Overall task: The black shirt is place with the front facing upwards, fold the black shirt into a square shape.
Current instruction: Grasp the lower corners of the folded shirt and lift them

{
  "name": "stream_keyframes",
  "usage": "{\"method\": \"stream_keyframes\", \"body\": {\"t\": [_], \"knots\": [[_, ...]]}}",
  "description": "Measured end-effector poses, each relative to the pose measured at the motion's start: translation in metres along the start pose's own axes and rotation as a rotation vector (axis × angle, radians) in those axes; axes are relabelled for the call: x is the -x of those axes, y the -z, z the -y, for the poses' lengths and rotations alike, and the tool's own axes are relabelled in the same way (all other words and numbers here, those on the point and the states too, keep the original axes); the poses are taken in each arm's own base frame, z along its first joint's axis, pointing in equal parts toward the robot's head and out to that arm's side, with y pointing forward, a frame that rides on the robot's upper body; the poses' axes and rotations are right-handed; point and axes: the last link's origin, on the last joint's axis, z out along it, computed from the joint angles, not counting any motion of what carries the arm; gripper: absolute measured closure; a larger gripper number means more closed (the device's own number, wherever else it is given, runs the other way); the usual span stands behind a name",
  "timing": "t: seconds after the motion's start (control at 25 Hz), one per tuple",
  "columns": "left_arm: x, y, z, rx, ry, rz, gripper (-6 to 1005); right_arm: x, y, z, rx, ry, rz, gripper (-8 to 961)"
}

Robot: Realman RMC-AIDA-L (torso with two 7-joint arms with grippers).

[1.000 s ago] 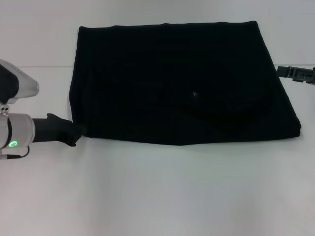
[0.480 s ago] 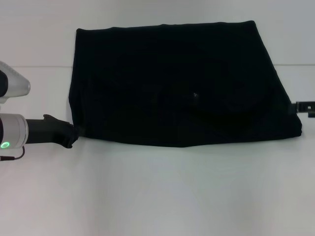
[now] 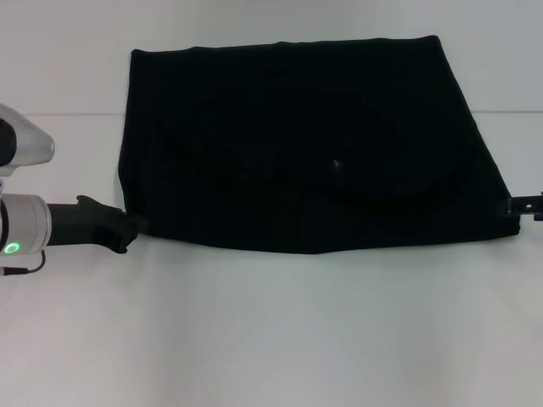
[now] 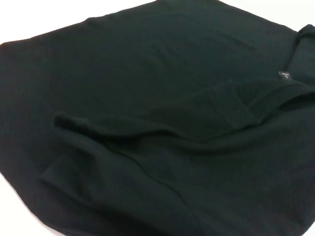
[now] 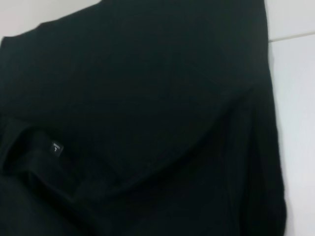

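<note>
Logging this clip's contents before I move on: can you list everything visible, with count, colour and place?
Soft black cotton shirt: one, black, partly folded, lying flat mid-table toward the far side.
Small neck label: one, dark with pale print, on the shirt's collar.
White table: one, white, under the shirt.
Left gripper: one, black on a silver arm, at the shirt's near left corner.
Right gripper: one, black, at the shirt's near right corner, mostly out of the picture.

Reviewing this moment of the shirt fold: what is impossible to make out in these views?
- Left gripper, head view: its tips merge with the large soft black cotton shirt's corner, so open or shut is unreadable.
- Right gripper, head view: cut off by the picture edge.
- Small neck label, right wrist view: print too small to read.
- Chest lettering: hidden in every view by the folded cloth.
</note>
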Motion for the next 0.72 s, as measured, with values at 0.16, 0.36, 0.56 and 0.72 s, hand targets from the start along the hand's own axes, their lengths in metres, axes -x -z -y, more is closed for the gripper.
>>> {"method": "stream_keyframes", "body": {"t": [0.16, 0.36, 0.56, 0.72], "knots": [[-0.002, -0.001, -0.001, 0.003, -0.001, -0.003, 998, -0.001, -0.016, -0.009, -0.014, 0.031, -0.014, 68], [-0.002, -0.001, -0.001, 0.004, 0.001, -0.004, 998, 0.0, -0.029, -0.021, -0.014, 0.066, -0.029, 70], [-0.002, -0.001, -0.001, 0.004, 0.002, -0.005, 999, 0.001, -0.031, -0.023, -0.016, 0.062, -0.028, 94], [-0.002, -0.001, -0.001, 0.003, 0.003, -0.007, 999, 0.001, -0.028, -0.02, -0.02, 0.056, -0.018, 187]]}}
